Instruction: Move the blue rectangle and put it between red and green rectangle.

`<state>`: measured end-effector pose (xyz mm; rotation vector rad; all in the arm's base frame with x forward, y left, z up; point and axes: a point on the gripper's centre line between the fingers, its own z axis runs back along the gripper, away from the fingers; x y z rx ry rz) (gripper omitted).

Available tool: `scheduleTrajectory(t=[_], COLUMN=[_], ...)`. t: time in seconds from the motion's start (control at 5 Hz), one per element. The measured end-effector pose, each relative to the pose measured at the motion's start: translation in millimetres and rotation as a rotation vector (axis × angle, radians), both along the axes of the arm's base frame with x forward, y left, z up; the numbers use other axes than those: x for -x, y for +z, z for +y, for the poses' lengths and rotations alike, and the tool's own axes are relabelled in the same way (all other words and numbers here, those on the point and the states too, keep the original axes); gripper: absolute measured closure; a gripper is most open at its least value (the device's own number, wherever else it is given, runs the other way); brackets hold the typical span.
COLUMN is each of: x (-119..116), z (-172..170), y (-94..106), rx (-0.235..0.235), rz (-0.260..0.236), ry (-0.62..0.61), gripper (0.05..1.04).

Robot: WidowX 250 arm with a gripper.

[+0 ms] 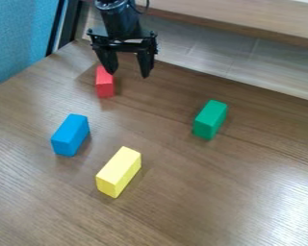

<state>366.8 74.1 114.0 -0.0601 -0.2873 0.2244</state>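
The black gripper [128, 73] hangs at the upper left with its two fingers spread and nothing between them. Its left finger partly covers the far end of the red rectangle [105, 85]; whether they touch, I cannot tell. The blue rectangle [70, 135] lies on the table at the left, nearer the camera than the red one. Right of centre lies the green rectangle [210, 119], standing apart from the other blocks.
A yellow rectangle [119, 172] lies on the wooden table [201, 197], to the lower right of the blue one. Along the back runs a pale wall [208, 53] below a wooden ledge [247, 21]. A blue panel [18, 38] stands at the upper left.
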Motion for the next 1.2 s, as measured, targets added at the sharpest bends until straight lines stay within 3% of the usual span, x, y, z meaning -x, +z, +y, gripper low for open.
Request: scheduleTrajectory(t=[0.4,0.6,0.8,1.2], x=[13.6,23.9,36.5,73.6], z=[-4.9,-8.0,-2.6,22.4], y=[-27.9,-34.4,-28.3,-22.8], rx=[0.027,0.033,0.031,-0.043], rz=[0.077,0.103,0.102,0.091], ry=[-0.022,-0.039,-0.032,0.017], gripper=[0.083,0.083,0.083,0.083])
